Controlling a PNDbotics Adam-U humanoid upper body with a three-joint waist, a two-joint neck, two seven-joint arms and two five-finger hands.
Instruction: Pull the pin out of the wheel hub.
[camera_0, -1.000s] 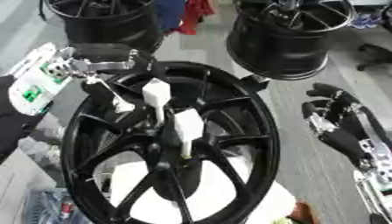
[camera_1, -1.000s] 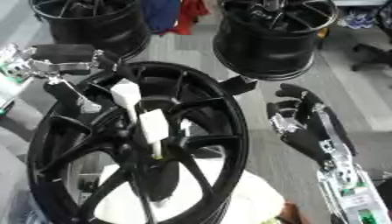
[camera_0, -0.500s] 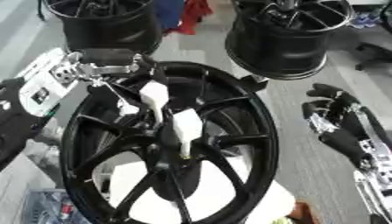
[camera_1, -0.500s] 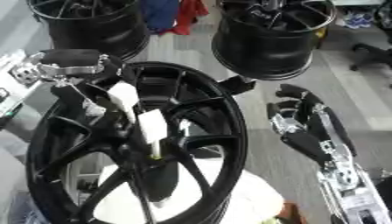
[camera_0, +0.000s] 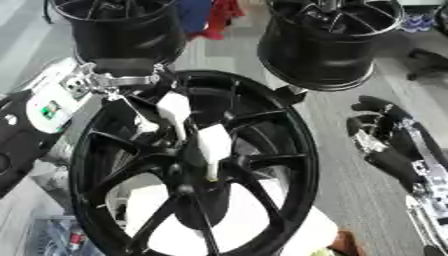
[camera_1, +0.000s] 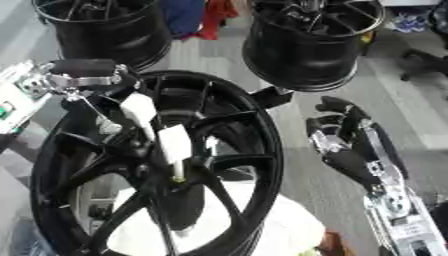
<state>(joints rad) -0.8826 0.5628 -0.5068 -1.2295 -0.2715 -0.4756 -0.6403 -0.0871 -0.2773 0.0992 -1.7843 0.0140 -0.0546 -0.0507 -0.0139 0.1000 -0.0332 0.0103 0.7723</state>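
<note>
Black alloy wheel hub (camera_0: 262, 150) fills your view, its white pin (camera_0: 213, 145) standing in the centre. Your left hand (camera_0: 118, 80) sits at the hub's upper left rim, fingers unclear. Your right hand (camera_1: 337, 142) rests relaxed, well right of the hub.

Left hand (camera_0: 131, 82) enters from upper left, arm white and black, wrist silver, fingers (camera_0: 179, 112) extended rightward over the hub's top. Right hand (camera_1: 346, 145) idle at right, forearm running to lower corner, fingers relaxed, slightly bent.
</note>
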